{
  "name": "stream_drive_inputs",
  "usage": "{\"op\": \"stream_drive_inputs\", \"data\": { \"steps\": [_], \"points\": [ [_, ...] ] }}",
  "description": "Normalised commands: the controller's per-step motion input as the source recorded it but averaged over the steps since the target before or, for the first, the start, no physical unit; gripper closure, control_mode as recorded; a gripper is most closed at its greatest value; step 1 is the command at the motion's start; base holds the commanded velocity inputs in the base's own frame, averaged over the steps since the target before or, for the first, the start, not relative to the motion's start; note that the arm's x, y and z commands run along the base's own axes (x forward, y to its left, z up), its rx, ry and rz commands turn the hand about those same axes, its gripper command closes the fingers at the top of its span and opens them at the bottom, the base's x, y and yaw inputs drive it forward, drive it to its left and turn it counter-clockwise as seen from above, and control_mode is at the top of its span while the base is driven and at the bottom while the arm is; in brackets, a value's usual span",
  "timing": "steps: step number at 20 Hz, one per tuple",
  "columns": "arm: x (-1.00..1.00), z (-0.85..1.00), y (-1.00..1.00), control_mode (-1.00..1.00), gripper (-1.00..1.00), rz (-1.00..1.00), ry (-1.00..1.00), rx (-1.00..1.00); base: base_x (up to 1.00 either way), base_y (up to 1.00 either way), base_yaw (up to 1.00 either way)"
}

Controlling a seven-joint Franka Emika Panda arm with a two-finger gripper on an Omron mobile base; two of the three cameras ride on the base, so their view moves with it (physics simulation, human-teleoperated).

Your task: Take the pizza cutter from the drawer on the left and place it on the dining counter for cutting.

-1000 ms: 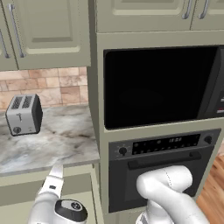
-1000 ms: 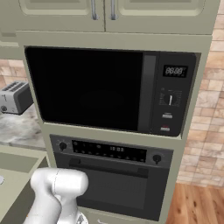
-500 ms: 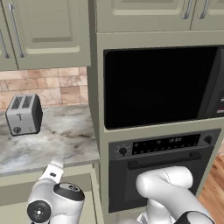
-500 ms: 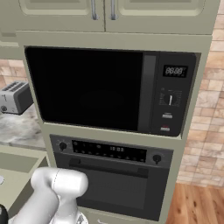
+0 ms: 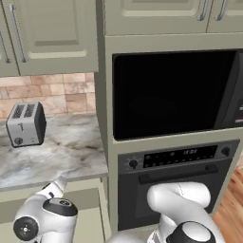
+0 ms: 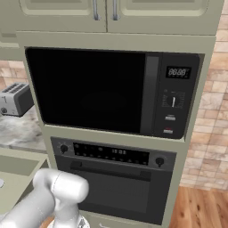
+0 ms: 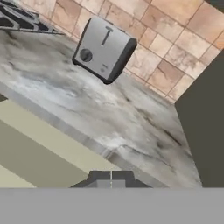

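The drawer (image 5: pixel 84 200) stands pulled out under the marble top, and it shows as olive-beige bands (image 7: pixel 39 144) in the hand view and at the left edge (image 6: pixel 18 165) of the right base view. My gripper (image 7: pixel 110 177) hovers over it, its two dark fingertips close together, pointing at the toaster counter. Whether anything sits between them is hidden. A small pale spot (image 6: pixel 1 181) lies in the drawer; I cannot tell if it is the pizza cutter. The dining counter is out of view.
A silver toaster (image 5: pixel 26 124) (image 7: pixel 103 49) stands on the small marble top (image 5: pixel 66 152) against the brick wall. To the right rise the black microwave (image 5: pixel 171 92) and the oven (image 5: pixel 175 175). My white arm (image 5: pixel 45 219) bends low at the left.
My wrist has swung left in the left base view. The scene itself has not shifted.
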Motion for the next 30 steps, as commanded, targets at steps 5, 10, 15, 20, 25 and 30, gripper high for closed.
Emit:
{"op": "stream_drive_inputs", "data": {
  "steps": [5, 10, 15, 20, 25, 30],
  "points": [
    [-0.03, -0.19, 0.31, -1.0, 1.0, -0.42, 0.0, 0.44, 0.0, 0.0, 0.0],
    [-0.23, 0.02, 0.06, -1.0, 1.0, -0.32, 0.07, 0.51, 0.0, 0.0, 0.0],
    [-0.27, 0.2, 0.0, -1.0, 1.0, -0.19, 0.34, 0.49, 0.0, 0.0, 0.0],
    [-0.17, 0.01, 0.0, -1.0, 1.0, -0.12, 0.52, 0.4, 0.0, 0.0, 0.0],
    [-0.02, -0.01, 0.0, -1.0, 1.0, -0.06, 0.5, 0.16, 0.0, 0.0, 0.0],
    [0.04, -0.14, -0.01, -1.0, 1.0, 0.0, 0.23, -0.01, 0.0, 0.0, 0.0]
  ]
}}
